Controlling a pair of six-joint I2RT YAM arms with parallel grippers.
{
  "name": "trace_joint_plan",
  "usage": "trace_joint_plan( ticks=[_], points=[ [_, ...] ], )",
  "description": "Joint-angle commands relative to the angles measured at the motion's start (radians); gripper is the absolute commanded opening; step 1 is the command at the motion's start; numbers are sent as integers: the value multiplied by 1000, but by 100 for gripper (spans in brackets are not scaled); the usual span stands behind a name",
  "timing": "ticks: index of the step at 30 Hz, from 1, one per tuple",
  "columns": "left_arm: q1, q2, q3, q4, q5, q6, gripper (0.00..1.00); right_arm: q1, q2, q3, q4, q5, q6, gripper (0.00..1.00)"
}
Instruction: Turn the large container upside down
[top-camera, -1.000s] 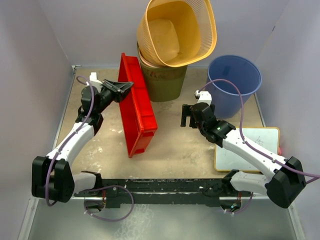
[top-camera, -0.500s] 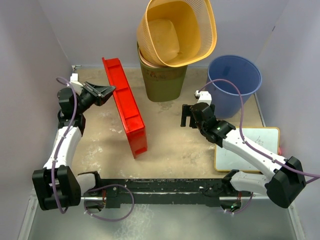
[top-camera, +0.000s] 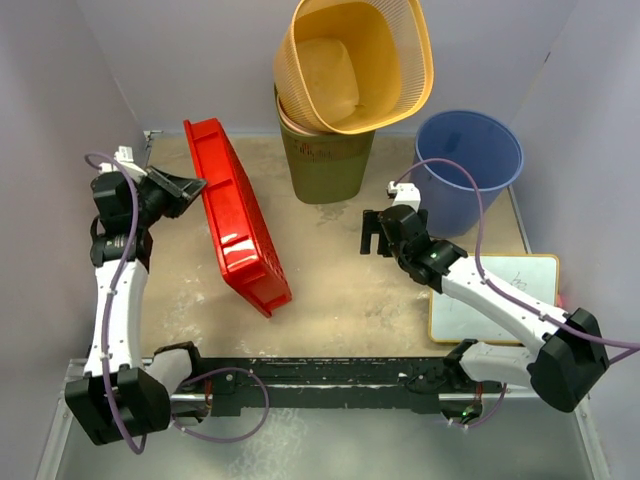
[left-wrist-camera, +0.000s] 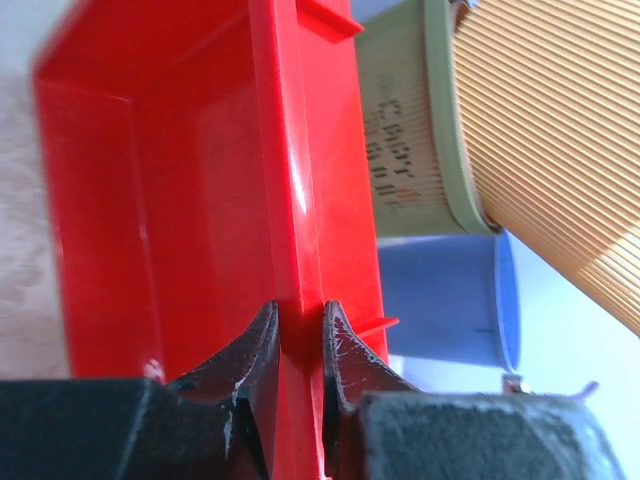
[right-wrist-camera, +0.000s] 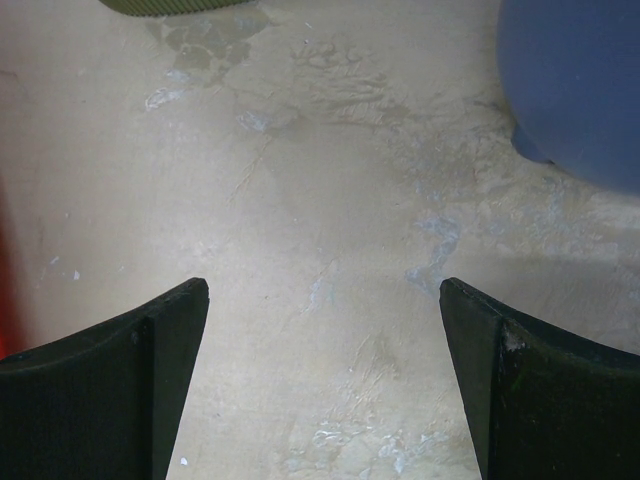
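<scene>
Since approx a sec ago, our left arm has swung back toward the left wall, pulling the red container's (top-camera: 238, 228) top rim w/ it. The bin now leans further over on its long edge, mid-left of the worktop (top-camera: 340, 290), open side toward that arm. Left hand (top-camera: 190, 187) is clamped on the rim. We'd keep the pinch firm and lower the rim slowly till the mouth lies flat. Left arm reaches far back, wrist turned inward. Right hand (top-camera: 372, 232) hovers spread wide, empty, near the blue bucket (top-camera: 470, 165).

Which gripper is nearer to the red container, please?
Left. The left gripper grips the rim of the red container; the right gripper hangs open, apart, to its right.
</scene>
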Motion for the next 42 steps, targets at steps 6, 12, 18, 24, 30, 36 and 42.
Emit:
trace_joint_plan(
  ticks=[6,12,18,24,30,36,42],
  points=[
    [18,42,-5,-546,-534,287,0,0,31,30,34,8,-11,100],
    [19,80,-14,-547,-666,294,0,1,35,30,38,6,-10,100],
    [19,120,31,-489,-699,299,1,1,37,35,33,1,-10,100],
    [-28,80,103,-478,-670,357,29,1,28,23,43,-31,-18,100],
    [-449,29,186,-534,-871,308,46,1,53,7,87,-110,-15,100],
    [-935,58,178,-552,-1035,205,54,0,75,37,44,-74,-2,100],
    [-1247,126,166,-470,-1068,159,56,-1,71,37,20,-40,4,100]
  ],
)
